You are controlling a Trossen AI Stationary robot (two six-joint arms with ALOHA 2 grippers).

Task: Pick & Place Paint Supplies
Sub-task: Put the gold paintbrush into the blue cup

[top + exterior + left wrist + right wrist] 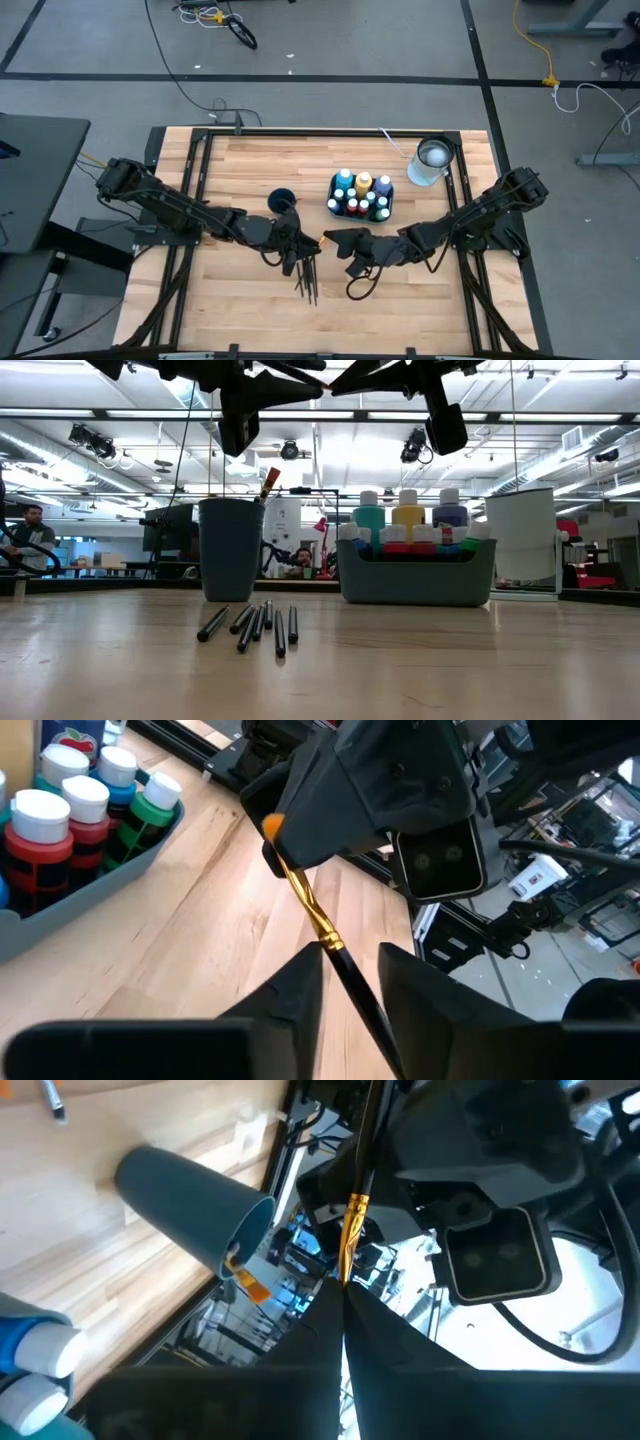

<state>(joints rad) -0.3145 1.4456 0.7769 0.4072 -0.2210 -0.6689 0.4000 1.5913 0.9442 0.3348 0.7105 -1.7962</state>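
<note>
Mid-tabletop, the right gripper [328, 240] pinches a brush [318, 916] by its bristle end; the left gripper [308, 243] has its fingers [290, 995] apart astride the handle, grip unclear.

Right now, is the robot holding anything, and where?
A paintbrush, between both claws: the right claw pinches its bristle end, the left claw is still open around its dark handle.

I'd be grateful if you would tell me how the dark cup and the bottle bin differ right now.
The dark cup is tall, round and holds one brush; the bottle bin is low, wide and packed with white-capped paint bottles. Both stand upright on the wooden table.
</note>
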